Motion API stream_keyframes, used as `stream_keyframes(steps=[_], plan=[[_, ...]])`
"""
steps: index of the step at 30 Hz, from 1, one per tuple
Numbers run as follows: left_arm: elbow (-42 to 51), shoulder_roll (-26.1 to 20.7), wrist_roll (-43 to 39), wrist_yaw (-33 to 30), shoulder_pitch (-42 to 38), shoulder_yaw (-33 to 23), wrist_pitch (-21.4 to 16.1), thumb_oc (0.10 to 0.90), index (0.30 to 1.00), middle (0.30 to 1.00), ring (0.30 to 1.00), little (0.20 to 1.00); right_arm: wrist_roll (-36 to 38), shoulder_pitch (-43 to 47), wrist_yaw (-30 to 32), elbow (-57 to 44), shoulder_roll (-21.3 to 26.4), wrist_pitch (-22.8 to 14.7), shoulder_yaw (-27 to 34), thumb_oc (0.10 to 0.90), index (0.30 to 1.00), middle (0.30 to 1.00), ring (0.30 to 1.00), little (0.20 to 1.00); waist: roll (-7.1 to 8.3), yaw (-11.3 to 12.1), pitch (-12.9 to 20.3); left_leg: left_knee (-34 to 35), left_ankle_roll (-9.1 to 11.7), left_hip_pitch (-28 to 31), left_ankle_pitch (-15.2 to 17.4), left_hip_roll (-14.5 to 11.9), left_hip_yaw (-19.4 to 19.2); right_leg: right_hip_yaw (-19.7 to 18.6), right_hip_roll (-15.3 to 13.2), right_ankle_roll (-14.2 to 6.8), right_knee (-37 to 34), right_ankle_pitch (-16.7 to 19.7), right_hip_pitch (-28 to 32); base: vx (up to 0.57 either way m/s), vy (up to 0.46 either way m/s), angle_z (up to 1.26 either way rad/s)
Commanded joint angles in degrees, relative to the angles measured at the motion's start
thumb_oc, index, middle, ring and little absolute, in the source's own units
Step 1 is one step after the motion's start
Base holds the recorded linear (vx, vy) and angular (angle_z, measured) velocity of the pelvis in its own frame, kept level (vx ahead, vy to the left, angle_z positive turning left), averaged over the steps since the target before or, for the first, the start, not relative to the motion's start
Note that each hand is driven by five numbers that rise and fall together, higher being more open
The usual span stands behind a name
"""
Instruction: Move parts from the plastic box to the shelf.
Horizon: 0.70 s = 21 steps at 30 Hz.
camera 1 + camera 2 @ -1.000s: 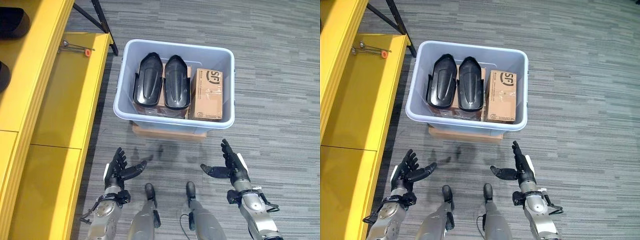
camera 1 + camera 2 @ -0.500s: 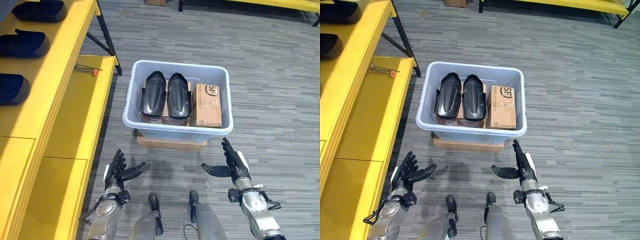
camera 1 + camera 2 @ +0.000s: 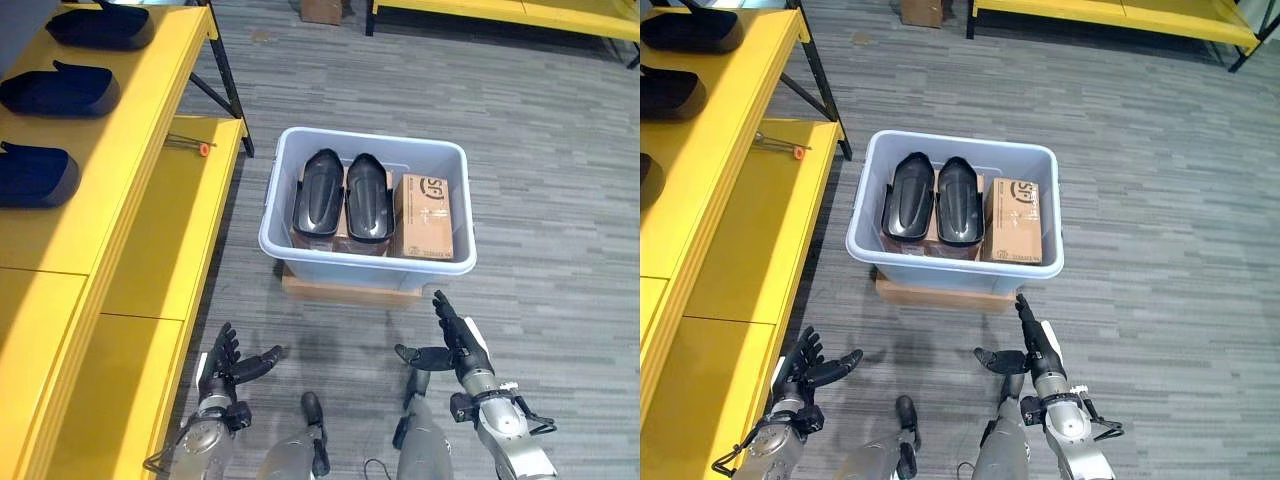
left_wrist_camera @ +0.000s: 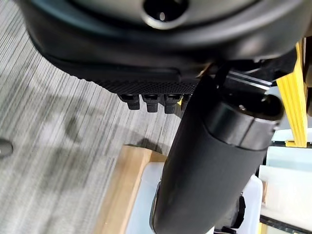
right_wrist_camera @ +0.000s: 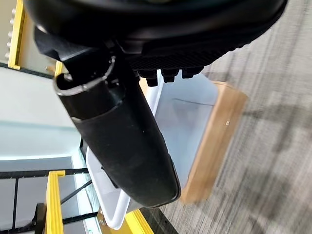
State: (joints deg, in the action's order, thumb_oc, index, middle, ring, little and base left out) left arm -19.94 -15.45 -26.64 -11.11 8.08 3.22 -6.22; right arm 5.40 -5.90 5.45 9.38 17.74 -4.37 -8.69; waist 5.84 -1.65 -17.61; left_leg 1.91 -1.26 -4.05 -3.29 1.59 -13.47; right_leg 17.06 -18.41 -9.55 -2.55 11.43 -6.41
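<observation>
A pale blue plastic box (image 3: 365, 264) stands on the carpet ahead of me, on a flat cardboard slab (image 3: 350, 291). Two black shell-shaped parts (image 3: 318, 192) (image 3: 367, 196) lie side by side in it, left of a brown carton (image 3: 424, 216). The yellow shelf (image 3: 130, 170) runs along the left and carries three more black parts (image 3: 60, 90) on its upper level. My left hand (image 3: 222, 366) is held low near the shelf's front, open and holding nothing. My right hand (image 3: 455, 340) hovers just short of the box's near right corner, fingers straight, also holding nothing.
A thin tool with an orange tip (image 3: 203, 150) lies on the shelf's lower level (image 3: 165, 240). Black shelf legs (image 3: 225, 80) stand behind the box's left corner. A second yellow shelf (image 3: 500, 10) runs across the far side, and grey carpet (image 3: 560, 200) stretches to the right.
The whole picture has shifted: the camera moved, so more of the shelf's upper level and far floor shows. Both hands sit lower in view, still open and holding nothing.
</observation>
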Motion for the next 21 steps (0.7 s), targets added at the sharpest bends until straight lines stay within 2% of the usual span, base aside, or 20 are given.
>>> stream_keyframes(steps=[1, 3, 4, 11, 12, 14, 16, 18, 20, 21], plan=[[7.2, -1.6, 0.9, -0.3, -3.4, -0.4, -4.1, 0.900, 1.000, 1.000, 1.000, 1.000, -1.3, 5.3, 1.2, -4.8, 1.5, -4.5, 1.8, 0.900, 1.000, 1.000, 1.000, 1.000, -1.40, -1.1, 2.6, -4.7, 2.4, 2.2, 8.8, -3.3, 3.5, 0.2, -0.2, -3.8, 2.0, 4.1, -5.2, 0.11, -0.073, 0.12], [7.3, -1.5, 1.2, -0.3, -3.6, 0.0, -4.0, 0.900, 1.000, 1.000, 1.000, 1.000, -1.1, 5.7, 1.3, -4.9, 1.7, -4.5, 2.0, 0.900, 1.000, 1.000, 1.000, 1.000, -1.86, -1.4, 3.1, -4.6, 2.9, 2.7, 9.0, -4.1, 3.9, 0.6, 0.4, -3.3, 2.8, 2.3, -4.7, 0.17, -0.129, -0.01], [7.3, -1.7, 1.3, -0.3, -4.0, 0.4, -4.0, 0.900, 1.000, 1.000, 1.000, 1.000, -1.2, 6.3, 1.7, -5.0, 2.2, -4.6, 2.2, 0.900, 1.000, 1.000, 1.000, 1.000, -2.44, -1.8, 3.7, -4.0, 3.9, 3.5, 8.9, -6.0, 4.1, 0.3, 2.4, -2.2, 4.4, -1.6, -5.2, 0.19, -0.156, 0.07], [7.5, -1.4, 0.4, -0.4, -4.0, 0.8, -4.2, 0.900, 1.000, 1.000, 1.000, 1.000, -0.7, 6.9, 2.2, -5.0, 2.7, -4.8, 2.1, 0.900, 1.000, 1.000, 1.000, 1.000, -3.61, -2.1, 4.4, -5.0, 5.6, 5.6, 9.6, -9.4, 3.8, 0.3, 6.0, -0.3, 8.0, -6.5, -5.9, 0.15, -0.137, 0.04], [7.5, -1.4, 0.4, -0.4, -4.0, 0.8, -4.2, 0.900, 1.000, 1.000, 1.000, 1.000, -0.7, 7.0, 2.2, -5.0, 2.7, -4.8, 2.1, 0.900, 1.000, 1.000, 1.000, 1.000, -3.50, -2.1, 4.5, -5.0, 5.6, 5.4, 9.4, -9.2, 3.9, 0.3, 5.9, -0.3, 7.9, -6.4, -6.0, 0.10, -0.116, -0.02], [7.5, -1.1, 0.3, -0.4, -3.8, 0.9, -4.3, 0.900, 1.000, 1.000, 1.000, 1.000, -0.6, 7.1, 2.1, -4.9, 2.9, -4.9, 1.9, 0.900, 1.000, 1.000, 1.000, 1.000, -3.84, -2.2, 4.8, -5.3, 6.1, 5.8, 8.6, -10.0, 4.0, 0.5, 6.9, 0.2, 8.1, -7.1, -6.3, 0.14, -0.168, -0.04], [7.7, -0.8, 0.3, -0.4, -3.1, 0.9, -4.2, 0.900, 1.000, 1.000, 1.000, 1.000, -0.9, 7.2, 2.0, -5.3, 3.4, -4.9, 1.5, 0.900, 1.000, 1.000, 1.000, 1.000, -4.64, -2.1, 5.2, -5.8, 7.0, 6.3, 6.4, -11.5, 4.0, 0.6, 8.9, 1.1, 7.8, -8.2, -6.0, 0.20, -0.258, -0.03], [8.2, -0.5, 0.0, -0.4, -2.6, 0.8, -4.2, 0.900, 1.000, 1.000, 1.000, 1.000, -0.8, 7.2, 2.2, -5.2, 3.7, -5.1, 0.8, 0.900, 1.000, 1.000, 1.000, 1.000, -5.33, -1.7, 4.8, -10.4, 8.0, 5.3, 3.7, -13.4, 4.6, -0.1, 11.5, 2.8, 7.0, -9.8, -5.2, 0.13, -0.278, -0.05], [8.8, -0.3, -0.3, -0.4, -2.2, 0.6, -4.2, 0.900, 1.000, 1.000, 1.000, 1.000, -0.5, 7.1, 2.4, -5.4, 4.1, -5.5, 0.5, 0.900, 1.000, 1.000, 1.000, 1.000, -4.93, -0.9, 3.5, -21.7, 8.0, 0.1, -0.4, -13.8, 6.7, -1.1, 13.3, 4.8, 5.4, -10.7, -3.2, 0.05, -0.271, -0.03], [9.2, -0.3, -0.4, -0.4, -2.2, 0.6, -4.3, 0.900, 1.000, 1.000, 1.000, 1.000, -0.5, 7.0, 2.5, -5.5, 4.6, -5.6, 0.6, 0.900, 1.000, 1.000, 1.000, 1.000, -4.40, -0.2, 2.3, -28.0, 7.9, -3.1, -1.4, -12.8, 8.3, -1.1, 13.3, 5.7, 4.9, -11.0, -2.3, 0.01, -0.239, 0.00]])
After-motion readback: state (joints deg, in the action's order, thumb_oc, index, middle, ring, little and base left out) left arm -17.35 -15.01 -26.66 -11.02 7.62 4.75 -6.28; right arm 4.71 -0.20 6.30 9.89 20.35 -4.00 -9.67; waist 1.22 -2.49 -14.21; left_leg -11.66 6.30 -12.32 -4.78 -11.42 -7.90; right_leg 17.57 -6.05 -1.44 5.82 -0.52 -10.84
